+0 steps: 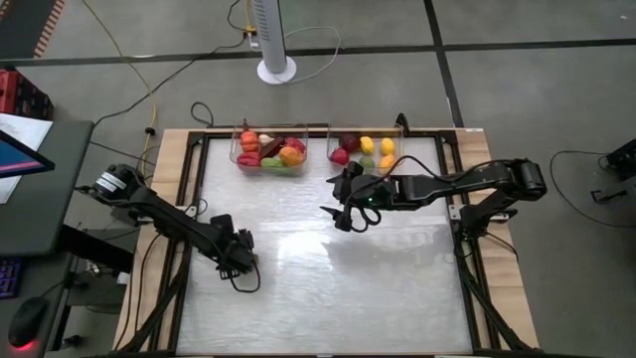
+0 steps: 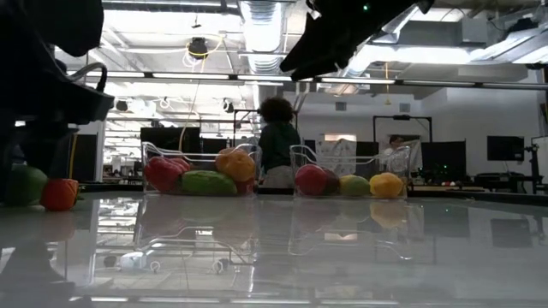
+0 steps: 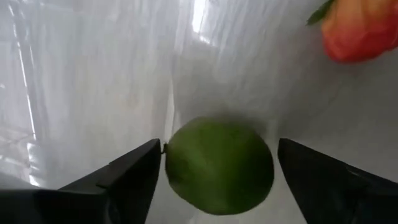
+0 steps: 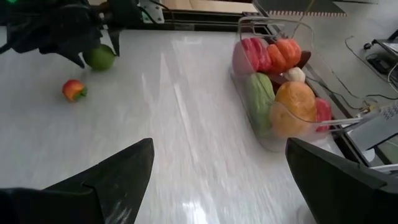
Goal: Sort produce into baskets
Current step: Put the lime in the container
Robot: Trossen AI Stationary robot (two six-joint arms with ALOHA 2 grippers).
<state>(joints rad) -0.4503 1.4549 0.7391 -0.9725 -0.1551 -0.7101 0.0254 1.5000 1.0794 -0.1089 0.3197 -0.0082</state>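
Note:
A green lime (image 3: pixel 217 165) lies on the white table between the open fingers of my left gripper (image 3: pixel 217 149), which is low at the table's near left (image 1: pixel 238 261). A small red-orange fruit (image 3: pixel 360 28) lies just beyond the lime, and both also show in the low view (image 2: pixel 26 184) (image 2: pixel 60 194). My right gripper (image 1: pixel 343 211) is open and empty, raised above the table's middle, near the right bin (image 1: pixel 366 151). The left bin (image 1: pixel 268 149) and the right bin stand at the far edge, and both hold produce. My left gripper has one finger (image 3: pixel 134 174) on each side of the lime, coming from above. One fingertip stands right at the lime's edge (image 3: pixel 166 149). I cannot tell whether it touches the lime. The lime rests on the table.
The table's middle and near right show bare white surface (image 1: pixel 397 288). A fan stand (image 1: pixel 276 68) is on the floor beyond the far edge. A desk with a screen (image 1: pixel 20 159) stands left of the table. People show in the room behind (image 2: pixel 276 141).

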